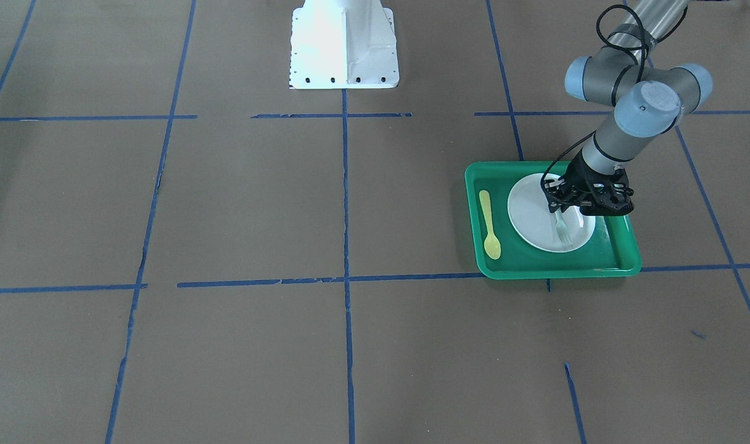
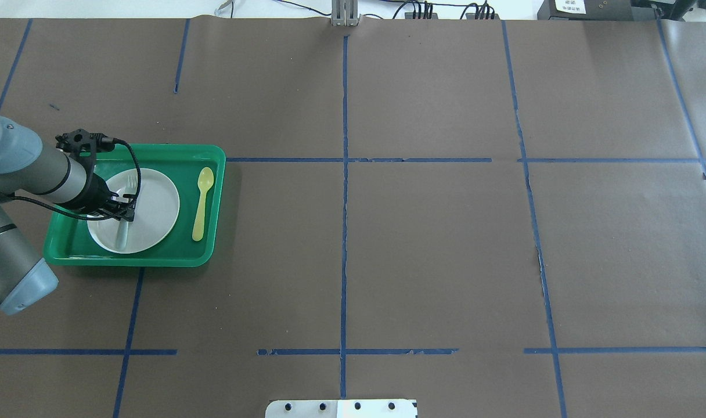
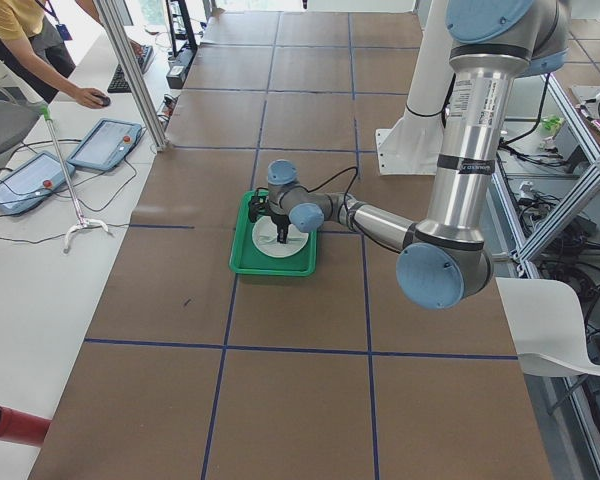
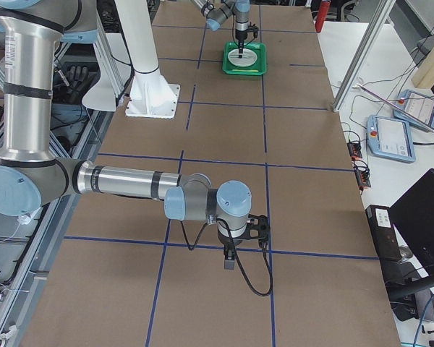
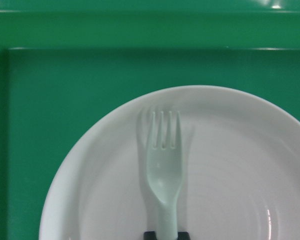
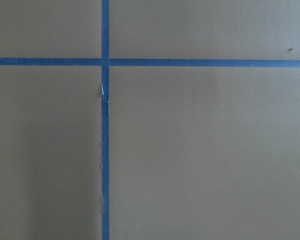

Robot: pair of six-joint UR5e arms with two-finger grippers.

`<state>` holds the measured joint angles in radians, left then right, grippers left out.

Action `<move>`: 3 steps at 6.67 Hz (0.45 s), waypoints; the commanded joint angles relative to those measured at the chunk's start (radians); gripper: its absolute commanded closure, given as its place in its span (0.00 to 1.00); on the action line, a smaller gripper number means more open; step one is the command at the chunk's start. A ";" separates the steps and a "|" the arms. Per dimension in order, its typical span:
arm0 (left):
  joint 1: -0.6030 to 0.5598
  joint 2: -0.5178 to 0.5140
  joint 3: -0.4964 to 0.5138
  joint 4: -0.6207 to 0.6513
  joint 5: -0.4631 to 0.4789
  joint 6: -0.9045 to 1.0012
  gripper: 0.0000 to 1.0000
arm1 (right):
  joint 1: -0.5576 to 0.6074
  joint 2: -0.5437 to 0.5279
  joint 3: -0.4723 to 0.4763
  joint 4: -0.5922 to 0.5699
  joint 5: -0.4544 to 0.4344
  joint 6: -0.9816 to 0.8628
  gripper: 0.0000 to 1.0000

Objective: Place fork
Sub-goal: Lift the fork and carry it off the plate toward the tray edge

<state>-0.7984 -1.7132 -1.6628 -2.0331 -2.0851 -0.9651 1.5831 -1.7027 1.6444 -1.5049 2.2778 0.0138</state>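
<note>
While the left gripper (image 2: 125,213) clamps the fork (image 5: 163,165) by its handle, right down at the plate (image 2: 155,203), this looks like the pick-up. Next call: keep hold, lift straight off. Count: one green tray (image 2: 213,152) under the plate, one plate, one yellow spoon (image 2: 201,203) beside it, one fork. Right gripper (image 4: 230,260): empty; open or closed, can't tell.

We see a table (image 2: 434,249) covered in brown paper, gridded with blue tape lines (image 2: 344,232); beside it a white bench (image 3: 30,290) and an aluminium post (image 3: 132,70).
</note>
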 commanded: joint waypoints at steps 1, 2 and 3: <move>-0.091 0.038 -0.043 0.016 -0.059 0.088 1.00 | 0.000 0.000 0.000 0.000 0.000 0.000 0.00; -0.163 0.078 -0.049 0.016 -0.106 0.180 1.00 | 0.000 0.000 0.000 0.000 0.000 0.000 0.00; -0.183 0.087 -0.031 0.014 -0.107 0.218 1.00 | 0.000 0.000 0.000 0.002 0.000 0.000 0.00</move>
<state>-0.9406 -1.6464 -1.7022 -2.0188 -2.1743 -0.8053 1.5831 -1.7027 1.6444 -1.5044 2.2780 0.0138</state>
